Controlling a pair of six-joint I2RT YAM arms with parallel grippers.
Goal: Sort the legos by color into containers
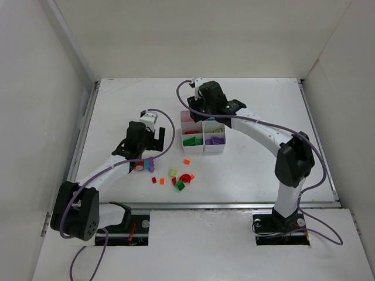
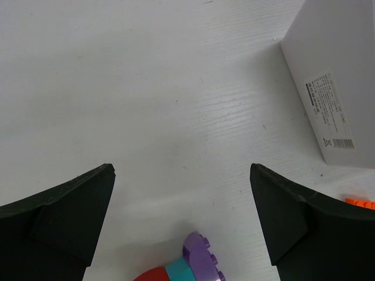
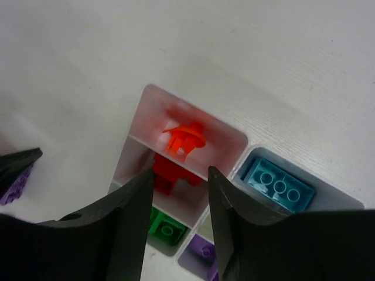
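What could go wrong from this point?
The orange piece lies close to the thin wall before the red piece and might tip across. The right end effector hangs low over the thin-walled tray; lifting off could nudge it. The open left end effector may grab the mixed-colour cluster together.

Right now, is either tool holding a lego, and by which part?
Neither. The left tool is wide open with nothing in it; the right tool stands parted above the tray, the orange lego loose below it.
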